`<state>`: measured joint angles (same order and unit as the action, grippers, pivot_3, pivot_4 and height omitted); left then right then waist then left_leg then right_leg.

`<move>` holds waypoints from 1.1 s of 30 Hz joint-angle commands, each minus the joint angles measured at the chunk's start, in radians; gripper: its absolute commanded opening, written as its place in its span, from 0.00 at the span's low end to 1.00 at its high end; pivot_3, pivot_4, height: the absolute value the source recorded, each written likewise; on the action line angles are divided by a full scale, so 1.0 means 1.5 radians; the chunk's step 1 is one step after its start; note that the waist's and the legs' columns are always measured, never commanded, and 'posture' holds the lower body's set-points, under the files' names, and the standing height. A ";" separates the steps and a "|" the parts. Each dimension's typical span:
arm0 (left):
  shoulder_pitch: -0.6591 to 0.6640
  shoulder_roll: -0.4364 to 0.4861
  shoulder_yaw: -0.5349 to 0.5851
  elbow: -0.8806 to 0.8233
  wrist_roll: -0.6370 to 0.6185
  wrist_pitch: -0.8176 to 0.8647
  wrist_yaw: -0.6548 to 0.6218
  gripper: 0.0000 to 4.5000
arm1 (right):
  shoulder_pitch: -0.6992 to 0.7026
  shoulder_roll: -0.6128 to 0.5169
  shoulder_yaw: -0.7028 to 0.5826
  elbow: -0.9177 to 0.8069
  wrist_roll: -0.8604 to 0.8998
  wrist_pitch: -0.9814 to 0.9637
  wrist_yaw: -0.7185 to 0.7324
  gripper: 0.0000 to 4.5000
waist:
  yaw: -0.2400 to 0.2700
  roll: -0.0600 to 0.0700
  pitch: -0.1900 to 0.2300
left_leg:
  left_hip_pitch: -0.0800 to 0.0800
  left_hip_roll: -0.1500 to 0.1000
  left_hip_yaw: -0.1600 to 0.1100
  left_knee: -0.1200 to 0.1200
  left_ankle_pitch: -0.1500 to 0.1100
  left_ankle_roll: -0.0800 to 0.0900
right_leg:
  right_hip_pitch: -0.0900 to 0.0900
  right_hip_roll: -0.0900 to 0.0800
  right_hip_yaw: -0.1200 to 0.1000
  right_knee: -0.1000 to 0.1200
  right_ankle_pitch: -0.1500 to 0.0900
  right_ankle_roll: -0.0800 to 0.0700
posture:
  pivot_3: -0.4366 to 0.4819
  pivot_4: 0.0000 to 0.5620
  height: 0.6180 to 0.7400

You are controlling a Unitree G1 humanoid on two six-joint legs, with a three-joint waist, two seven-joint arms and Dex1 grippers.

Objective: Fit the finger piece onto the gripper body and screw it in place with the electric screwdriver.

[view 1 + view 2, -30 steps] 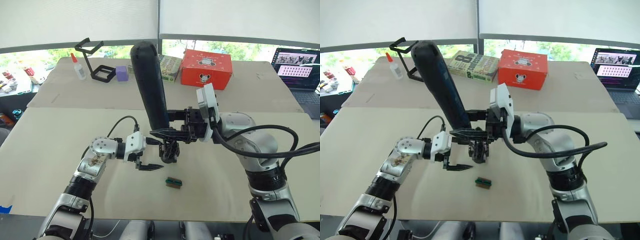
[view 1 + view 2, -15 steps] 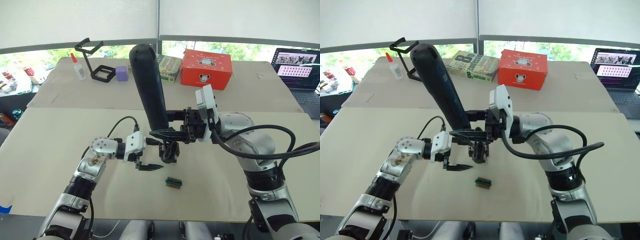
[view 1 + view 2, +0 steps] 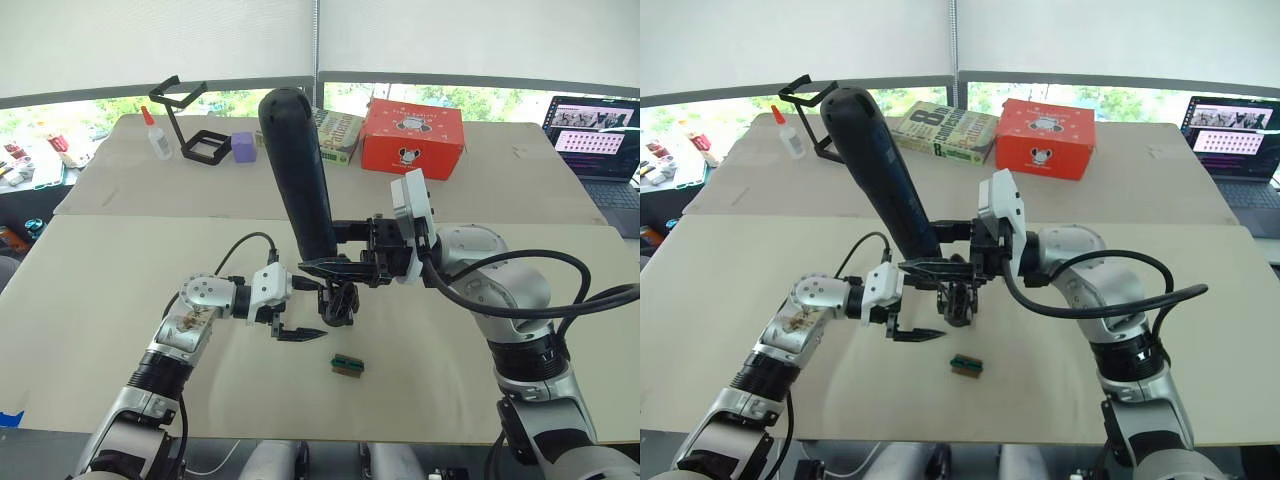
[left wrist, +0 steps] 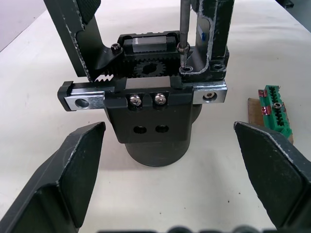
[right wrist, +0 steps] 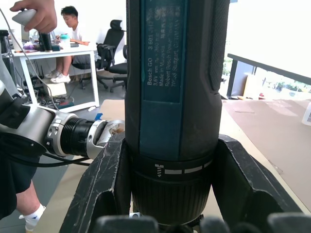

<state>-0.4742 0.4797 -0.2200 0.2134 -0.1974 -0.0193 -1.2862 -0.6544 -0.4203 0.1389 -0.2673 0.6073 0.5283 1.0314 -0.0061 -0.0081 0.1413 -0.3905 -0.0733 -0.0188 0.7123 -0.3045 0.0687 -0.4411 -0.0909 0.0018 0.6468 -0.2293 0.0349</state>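
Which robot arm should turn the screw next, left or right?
Probably the right. The right gripper already clamps the electric screwdriver, whose bit sits on a screw in the gripper body. The left gripper is open beside it, holding nothing.

Black electric screwdriver (image 3: pixel 298 170); black gripper body (image 4: pixel 148 116); green-and-black block (image 3: pixel 347 366).

Matt black electric screwdriver (image 3: pixel 300 170), metal bit (image 4: pixel 183 34)
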 commanded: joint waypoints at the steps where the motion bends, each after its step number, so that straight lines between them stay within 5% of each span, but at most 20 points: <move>1: -0.017 -0.002 0.000 -0.004 -0.004 -0.008 -0.001 1.00 | -0.020 0.004 -0.018 -0.030 0.021 -0.004 -0.002 0.42 | 0.000 0.000 0.000 | 0.000 0.000 0.000 0.000 0.000 0.000 | 0.000 0.000 0.000 0.000 0.000 0.000 | 0.48 0.27 1.00; 33: -0.012 -0.004 -0.003 -0.013 -0.003 -0.005 0.000 1.00 | 0.001 0.004 -0.009 -0.029 0.009 -0.017 0.003 0.42 | 0.000 0.000 0.000 | 0.000 0.000 0.000 0.000 0.000 0.000 | 0.000 0.000 0.000 0.000 0.000 0.000 | 0.48 0.27 1.00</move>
<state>-0.4881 0.4718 -0.2214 0.2134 -0.1967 -0.0193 -1.2866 -0.6453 -0.4209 0.1435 -0.2854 0.6093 0.5324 1.0363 -0.0060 -0.0081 0.1413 -0.3905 -0.0733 -0.0189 0.7123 -0.3045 0.0687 -0.4410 -0.0909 0.0018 0.6468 -0.2293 0.0349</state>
